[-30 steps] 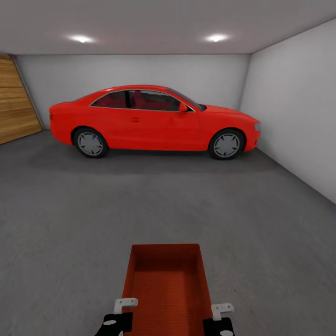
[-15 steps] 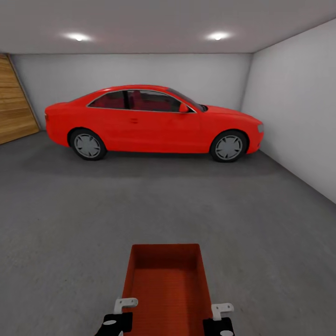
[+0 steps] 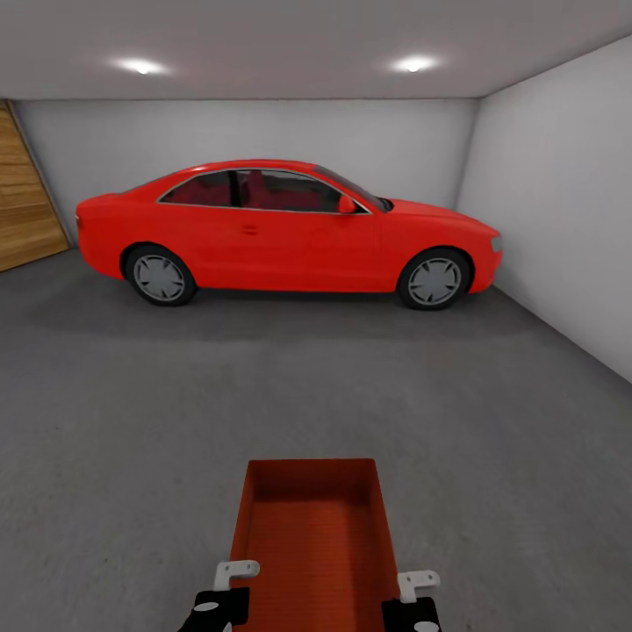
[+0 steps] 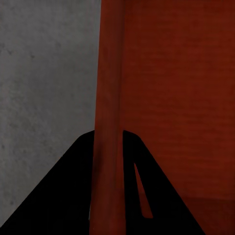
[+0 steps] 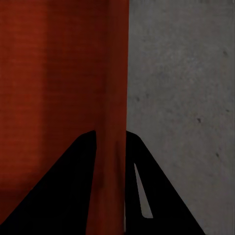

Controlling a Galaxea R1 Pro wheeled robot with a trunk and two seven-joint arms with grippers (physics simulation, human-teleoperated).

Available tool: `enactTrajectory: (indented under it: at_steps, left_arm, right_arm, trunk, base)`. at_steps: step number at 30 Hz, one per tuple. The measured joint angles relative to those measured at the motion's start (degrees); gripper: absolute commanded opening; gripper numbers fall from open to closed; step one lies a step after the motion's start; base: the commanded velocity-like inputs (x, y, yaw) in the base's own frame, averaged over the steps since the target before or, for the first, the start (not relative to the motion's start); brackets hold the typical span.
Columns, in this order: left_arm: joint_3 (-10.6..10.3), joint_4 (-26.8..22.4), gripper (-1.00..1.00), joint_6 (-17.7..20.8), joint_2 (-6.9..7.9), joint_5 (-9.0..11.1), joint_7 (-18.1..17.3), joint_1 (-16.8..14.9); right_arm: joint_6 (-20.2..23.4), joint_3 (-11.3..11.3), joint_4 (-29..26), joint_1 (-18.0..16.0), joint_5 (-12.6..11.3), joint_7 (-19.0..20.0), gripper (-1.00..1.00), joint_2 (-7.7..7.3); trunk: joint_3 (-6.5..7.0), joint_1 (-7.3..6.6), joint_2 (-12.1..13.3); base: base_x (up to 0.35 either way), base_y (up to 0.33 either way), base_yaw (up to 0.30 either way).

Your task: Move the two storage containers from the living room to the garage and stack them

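In the garage, near the camera, one storage container [image 3: 312, 535] is held above the grey floor [image 3: 132, 439], left gripper [image 3: 230, 590] and right gripper [image 3: 412, 597] each clamped on a side wall. Should be lowered level, released together, well short of the red car [image 3: 281, 233].

Container [image 3: 312, 527] on floor [image 3: 132, 421] before car [image 3: 281, 230].

Your head view is evenly bright and sharp, lit by two ceiling spotlights [image 3: 140, 66] glowing above the red car [image 3: 285, 230], which casts a soft shadow on the floor [image 3: 263, 377] beneath it. Your wrist views are dimmer, with black silhouettes and slightly soft, grainy textures.
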Motion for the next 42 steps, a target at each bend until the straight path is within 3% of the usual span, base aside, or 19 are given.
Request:
enactTrajectory:
  at_steps: [6,33,42]
  left_arm:
    - [-0.1,0.0,-1.0,0.0,0.02,0.1,0.0,0.0]
    - [-0.2,-0.1,-1.0,-0.1,0.03,0.2,0.0,0.0]
    - [-0.3,-0.1,-1.0,-0.1,0.03,0.3,0.1,0.0]
  right_arm:
    - [0.0,-0.1,0.0,0.0,0.2,0.0,-1.0,0.0]
    - [-0.1,-0.2,-0.1,0.0,0.2,0.0,-1.0,0.0]
    - [0.0,-0.3,-0.1,0.0,0.5,0.1,-1.0,-0.01]
  trunk:
    - [0.0,0.02,0.0]
    - [0.0,0.03,0.0]
    - [0.0,0.03,0.0]
  base:
    - [0.213,0.0,0.0]
    - [0.003,0.0,-0.001]
    - [0.0,0.0,-0.227]
